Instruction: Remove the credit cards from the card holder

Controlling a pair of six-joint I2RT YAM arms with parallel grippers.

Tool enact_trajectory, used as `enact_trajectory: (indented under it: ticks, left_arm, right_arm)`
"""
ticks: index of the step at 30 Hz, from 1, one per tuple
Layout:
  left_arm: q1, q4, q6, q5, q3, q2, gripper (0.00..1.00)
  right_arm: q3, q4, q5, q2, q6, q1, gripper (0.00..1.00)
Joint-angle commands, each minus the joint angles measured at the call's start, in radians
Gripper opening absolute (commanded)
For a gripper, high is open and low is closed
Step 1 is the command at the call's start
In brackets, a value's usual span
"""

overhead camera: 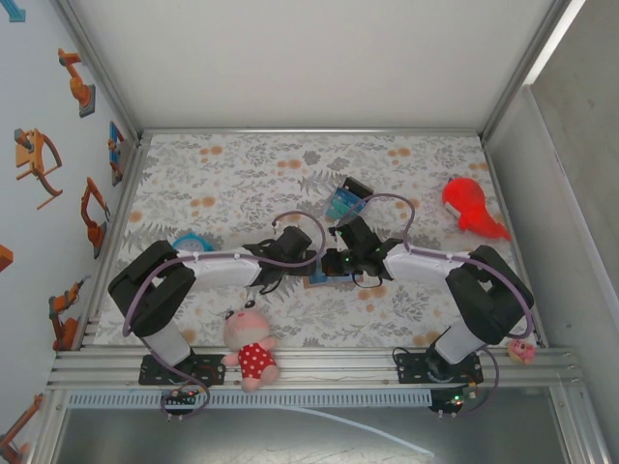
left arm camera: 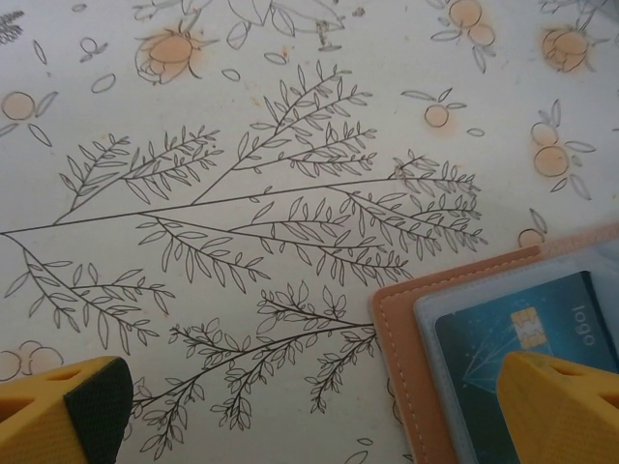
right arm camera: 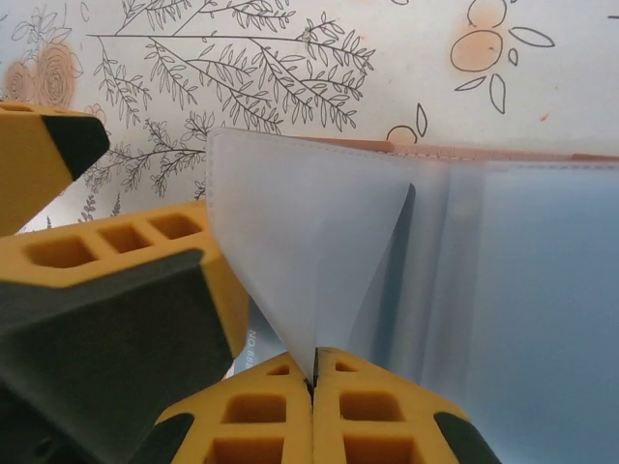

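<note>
On the counter (overhead camera: 242, 164), the right pincer (right arm camera: 311, 387) grasps a clear sleeve (right arm camera: 319, 242) of the card holder (left arm camera: 397, 338). The left pincer (left arm camera: 314, 411) hangs released

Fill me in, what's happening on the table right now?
Both arms are working over the open card holder at mid-table. The right gripper is shut, pinching a clear plastic sleeve of it. The left gripper hangs open above the holder's corner, where a dark teal card sits in its pocket, not yet out.
</note>
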State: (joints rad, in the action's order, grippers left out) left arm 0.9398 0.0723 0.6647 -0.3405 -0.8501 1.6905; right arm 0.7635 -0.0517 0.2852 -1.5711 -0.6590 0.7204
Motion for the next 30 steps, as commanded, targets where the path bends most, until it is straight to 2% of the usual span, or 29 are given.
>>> enact_trajectory:
  ticks: [1, 11, 25, 30]
  left_arm:
    - [0.013, 0.058, -0.030, -0.020, -0.038, 0.034, 0.97]
    - [0.028, 0.154, -0.017, -0.080, -0.051, 0.073, 0.97]
    - [0.028, 0.192, 0.006, -0.101, -0.050, 0.050, 0.97]
    - [0.028, 0.192, 0.023, -0.106, -0.035, 0.026, 0.97]
  right_arm:
    - [-0.012, 0.025, 0.014, 0.022, -0.017, -0.009, 0.03]
    - [-0.025, 0.011, -0.009, 0.042, -0.032, -0.019, 0.04]
    - [-0.123, -0.075, -0.164, 0.178, -0.045, -0.082, 0.20]
    - [-0.133, -0.138, -0.194, 0.204, -0.038, -0.123, 0.22]
